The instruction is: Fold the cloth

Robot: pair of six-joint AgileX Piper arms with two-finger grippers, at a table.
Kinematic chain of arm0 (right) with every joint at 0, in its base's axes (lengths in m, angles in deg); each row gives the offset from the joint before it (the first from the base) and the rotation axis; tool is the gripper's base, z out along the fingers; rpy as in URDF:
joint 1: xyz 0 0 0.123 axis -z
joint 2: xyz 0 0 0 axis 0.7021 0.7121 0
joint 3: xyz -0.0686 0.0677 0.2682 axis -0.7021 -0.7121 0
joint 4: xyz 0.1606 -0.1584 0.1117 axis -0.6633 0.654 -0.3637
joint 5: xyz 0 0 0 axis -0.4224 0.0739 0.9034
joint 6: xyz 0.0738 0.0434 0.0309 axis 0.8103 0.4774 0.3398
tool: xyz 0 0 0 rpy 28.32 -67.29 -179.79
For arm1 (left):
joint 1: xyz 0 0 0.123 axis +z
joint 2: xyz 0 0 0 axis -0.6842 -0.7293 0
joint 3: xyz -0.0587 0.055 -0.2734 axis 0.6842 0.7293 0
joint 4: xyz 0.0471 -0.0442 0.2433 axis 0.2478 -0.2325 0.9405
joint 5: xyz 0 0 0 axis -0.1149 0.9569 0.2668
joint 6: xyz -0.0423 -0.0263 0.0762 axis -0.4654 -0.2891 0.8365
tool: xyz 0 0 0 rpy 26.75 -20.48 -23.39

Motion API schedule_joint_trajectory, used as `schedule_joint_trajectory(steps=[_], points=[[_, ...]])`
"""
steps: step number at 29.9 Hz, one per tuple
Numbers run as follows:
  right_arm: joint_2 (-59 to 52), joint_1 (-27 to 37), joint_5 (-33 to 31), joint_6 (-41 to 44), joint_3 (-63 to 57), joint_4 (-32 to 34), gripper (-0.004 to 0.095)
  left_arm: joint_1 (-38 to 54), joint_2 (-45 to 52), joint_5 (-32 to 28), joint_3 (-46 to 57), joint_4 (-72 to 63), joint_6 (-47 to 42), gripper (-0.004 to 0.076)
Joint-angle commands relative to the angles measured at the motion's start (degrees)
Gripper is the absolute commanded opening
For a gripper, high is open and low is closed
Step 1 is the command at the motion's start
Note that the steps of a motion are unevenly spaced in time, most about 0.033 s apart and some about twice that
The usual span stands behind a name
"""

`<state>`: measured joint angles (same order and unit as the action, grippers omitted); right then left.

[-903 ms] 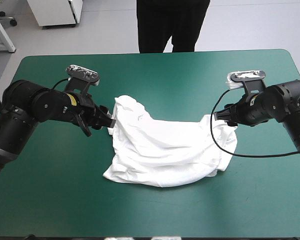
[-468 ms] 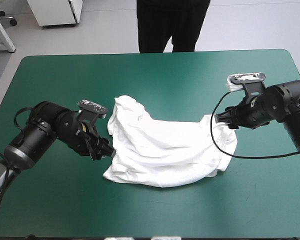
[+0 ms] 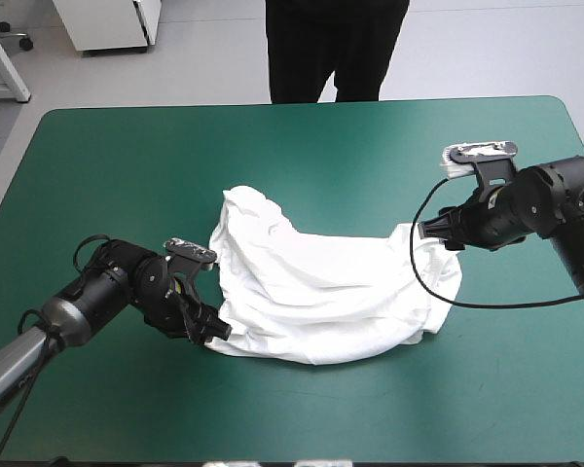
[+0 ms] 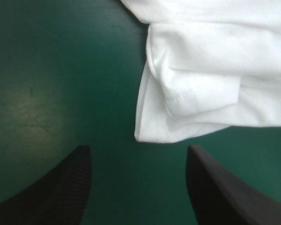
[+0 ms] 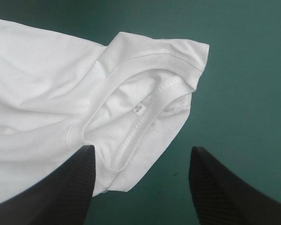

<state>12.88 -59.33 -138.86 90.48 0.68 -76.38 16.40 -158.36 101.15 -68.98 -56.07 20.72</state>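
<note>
White short-sleeved cloth T-shirt [image 3: 321, 292], centre of the high view: soft, matt, creased fabric. Its stitched collar band [image 5: 131, 136] is ribbed and carries a small sewn label [image 5: 137, 109]. Teal-green table cover [image 3: 370, 146]: smooth, with a faint sheen and fine scuffs. Broad black curved fingers [image 4: 68, 187]: matt, finely textured. Black arm housings [image 3: 550, 199]: smooth, semi-gloss.

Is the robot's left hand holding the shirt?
No, the left hand stands open, with a corner of the T-shirt lying just ahead of it, untouched.
</note>
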Motion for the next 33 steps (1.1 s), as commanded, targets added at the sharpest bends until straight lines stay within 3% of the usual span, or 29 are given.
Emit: schedule_joint_trajectory(steps=[1,15,18,22,23,29,33], points=[[-1.7,0.4,2.2,0.6,1.9,0.5,0.0553,-1.5,-1.0,-3.4,-1.1,-0.7,0.5,0.0431],[-1.7,0.4,-0.1,1.0,1.9,0.5,0.0553,-5.7,-14.5,-7.0,-1.0,1.9,-1.7,0.0425],[-1.7,0.4,-0.7,1.0,1.9,0.5,0.0553,-5.7,-15.8,-6.6,-0.9,1.4,-1.4,0.0328],[-1.7,0.4,-0.9,1.0,1.9,0.5,0.0553,-5.7,-16.0,-6.6,-0.9,0.8,-1.0,0.0034],[-1.7,0.4,-1.4,1.0,1.9,0.5,0.0553,-5.7,-16.0,-6.6,-0.9,0.8,-1.0,-0.0006],[-1.7,0.4,-1.6,1.1,-1.6,0.5,0.0554,-5.7,-16.0,-6.4,-0.9,0.7,-1.0,-0.0009],[-1.6,0.4,3.4,3.9,-8.8,0.5,0.0554,-5.7,-15.9,-6.1,-0.9,0.7,-1.0,-0.0009]])
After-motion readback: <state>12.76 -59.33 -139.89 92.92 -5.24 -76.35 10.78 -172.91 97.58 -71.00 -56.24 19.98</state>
